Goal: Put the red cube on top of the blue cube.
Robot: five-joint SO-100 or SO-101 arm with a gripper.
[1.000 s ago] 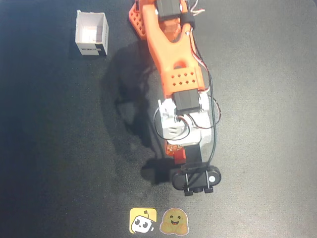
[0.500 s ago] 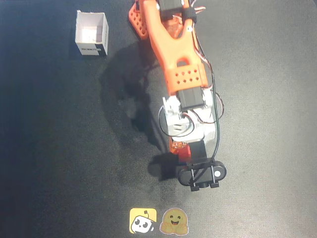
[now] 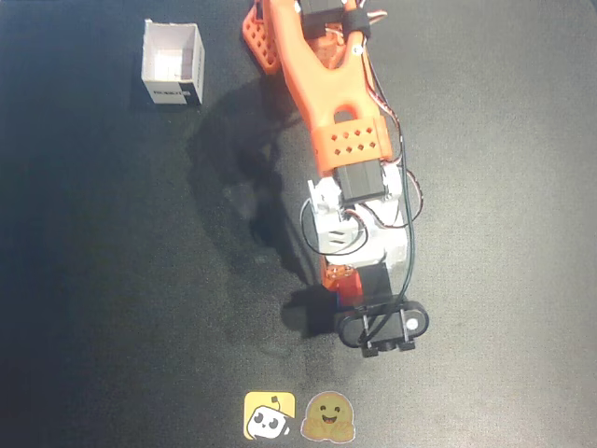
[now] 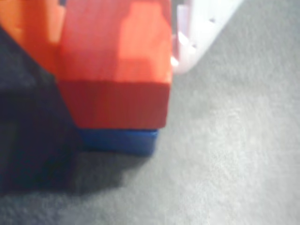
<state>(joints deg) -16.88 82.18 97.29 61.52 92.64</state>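
Note:
In the wrist view the red cube sits on top of the blue cube, shifted slightly to one side of it. Only the blue cube's front strip shows under the red one. My gripper is shut on the red cube, with the orange finger on its left and the white finger on its right. In the overhead view the arm's wrist and camera mount partly cover both cubes. The gripper's orange part and part of the red cube show there, near the table's middle front.
A white open box stands at the back left of the dark mat. Two stickers, yellow and tan, lie at the front edge. The arm's base is at the back centre.

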